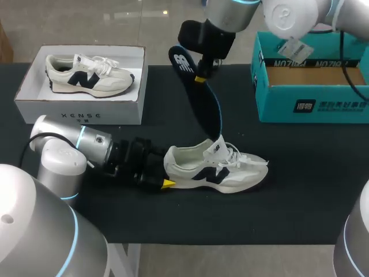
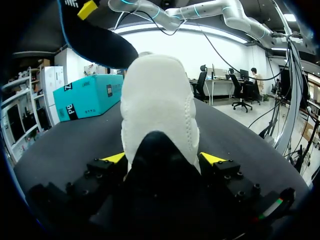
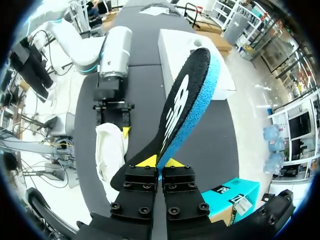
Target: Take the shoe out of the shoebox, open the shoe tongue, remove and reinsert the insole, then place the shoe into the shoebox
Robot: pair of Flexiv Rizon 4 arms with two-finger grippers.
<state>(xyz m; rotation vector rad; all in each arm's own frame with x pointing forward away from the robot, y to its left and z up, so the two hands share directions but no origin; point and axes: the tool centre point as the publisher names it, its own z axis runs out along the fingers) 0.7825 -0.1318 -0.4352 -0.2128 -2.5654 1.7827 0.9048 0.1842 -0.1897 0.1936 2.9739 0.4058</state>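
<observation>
So we're right in the insole part of the job, I'd say. The shoe (image 1: 219,170) is sitting out on the black table (image 1: 288,190), in front of the white shoebox (image 1: 81,115) and a little over toward the teal box (image 1: 311,107). It's lying on its sole with the toe pointing away from the left arm. The left gripper (image 2: 162,159) is clamping the heel, one yellow tip on each side of it, so it's basically acting as a vise.

The right gripper (image 3: 160,161) is hanging above, its fingers nearly together, pinching the insole (image 1: 203,101) near its upper end. The insole is hanging at a slant with the lower tip right down at the shoe's opening by the tongue. I can't tell whether that tip is actually inside or just touching the rim.

Honestly, from this one look I can't say if it's coming out or going back in. If it's going in, my guess is the right arm needs to be steering the tip under the tongue and laying the insole flatter as it slides toward the toe. Meanwhile the left one should be gripping firmly so the shoe isn't skidding.

Another shoe (image 1: 86,75) is lying in the white shoebox, so space is looking tight for the final drop-off.
</observation>
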